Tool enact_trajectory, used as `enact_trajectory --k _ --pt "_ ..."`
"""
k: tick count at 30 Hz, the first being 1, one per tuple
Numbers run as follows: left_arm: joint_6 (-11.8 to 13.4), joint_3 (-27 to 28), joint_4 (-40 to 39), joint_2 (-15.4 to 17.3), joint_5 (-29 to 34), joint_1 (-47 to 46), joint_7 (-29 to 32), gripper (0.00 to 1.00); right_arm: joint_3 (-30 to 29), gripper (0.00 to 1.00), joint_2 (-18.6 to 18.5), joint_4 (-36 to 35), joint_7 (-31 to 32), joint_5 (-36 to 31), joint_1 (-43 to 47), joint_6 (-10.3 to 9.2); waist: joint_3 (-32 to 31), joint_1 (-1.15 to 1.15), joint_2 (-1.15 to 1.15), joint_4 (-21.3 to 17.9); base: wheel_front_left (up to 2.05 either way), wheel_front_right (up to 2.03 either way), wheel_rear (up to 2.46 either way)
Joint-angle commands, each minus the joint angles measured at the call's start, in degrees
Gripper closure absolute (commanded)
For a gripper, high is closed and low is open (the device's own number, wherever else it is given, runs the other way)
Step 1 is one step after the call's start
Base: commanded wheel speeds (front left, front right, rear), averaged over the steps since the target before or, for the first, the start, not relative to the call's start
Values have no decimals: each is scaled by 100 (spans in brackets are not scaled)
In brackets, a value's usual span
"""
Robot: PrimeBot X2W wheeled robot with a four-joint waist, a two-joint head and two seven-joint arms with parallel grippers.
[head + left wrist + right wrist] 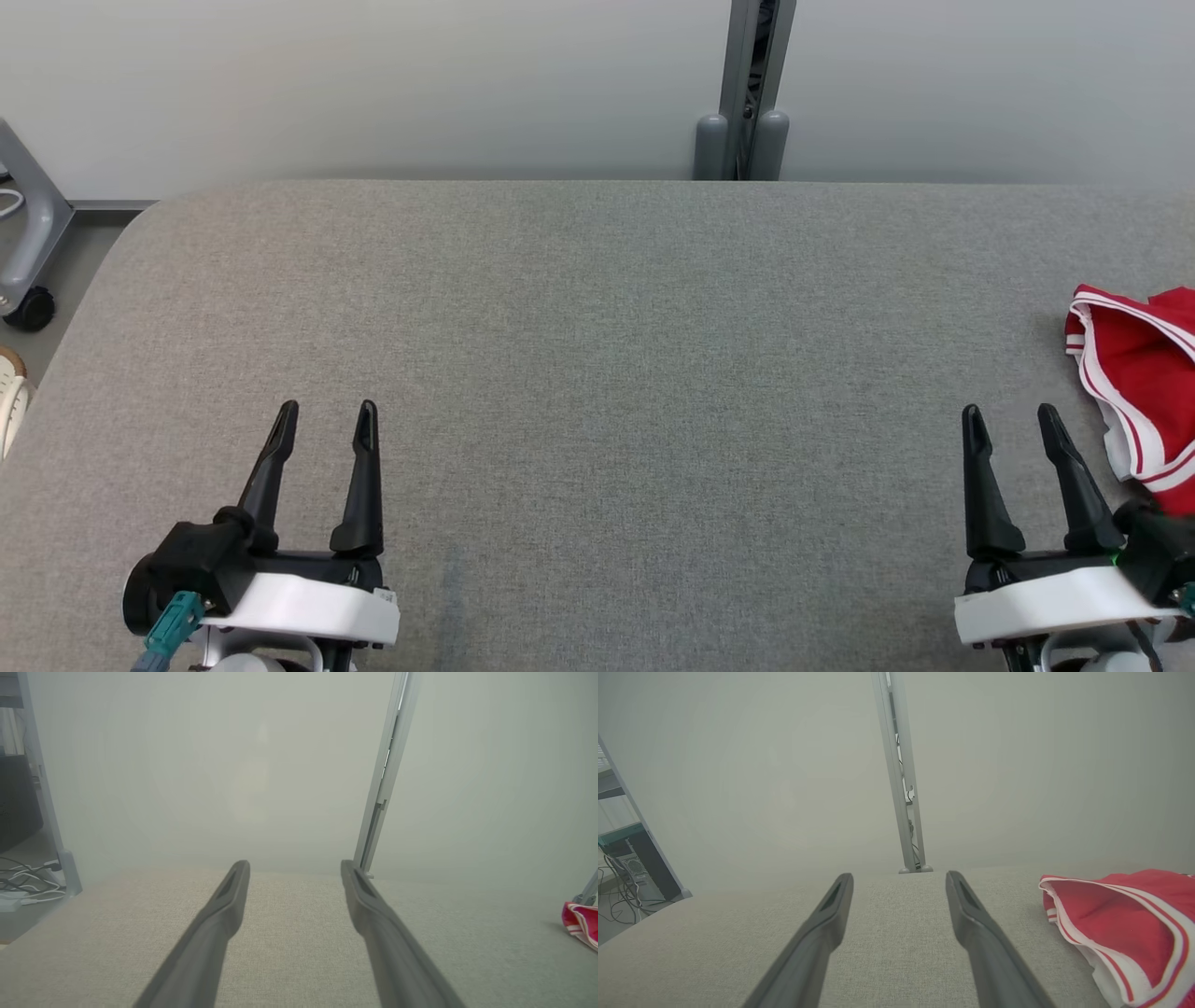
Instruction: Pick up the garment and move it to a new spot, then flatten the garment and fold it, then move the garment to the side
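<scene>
Garment (pixel 1144 369), red with white trim, lies bunched at the far right of the grey bench (pixel 597 308), just beside the right pincer (pixel 1010 413). The left pincer (pixel 327 409) sits well apart. Both gape wide and empty, with bare fabric between them

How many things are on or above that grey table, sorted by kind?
Red-and-white garment: 1
Claws, both open: 2 (left claw, right claw)
Total: 3
</scene>
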Motion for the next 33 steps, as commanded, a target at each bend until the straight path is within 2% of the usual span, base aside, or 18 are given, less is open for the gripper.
enact_trajectory --k 1,16,33 --pt "41 -1 10 22 -56 28 -24 0 -7 0 10 14 -24 -52 75 2 -6 0 0 6 0 0 0" --pt "-27 -78 90 22 8 88 -24 0 -9 0 81 77 -24 -199 84 2 -44 0 0 17 0 0 0" --pt "-123 -25 284 21 -190 68 -24 0 3 0 82 68 -24 -205 98 2 -21 0 0 27 0 0 0"
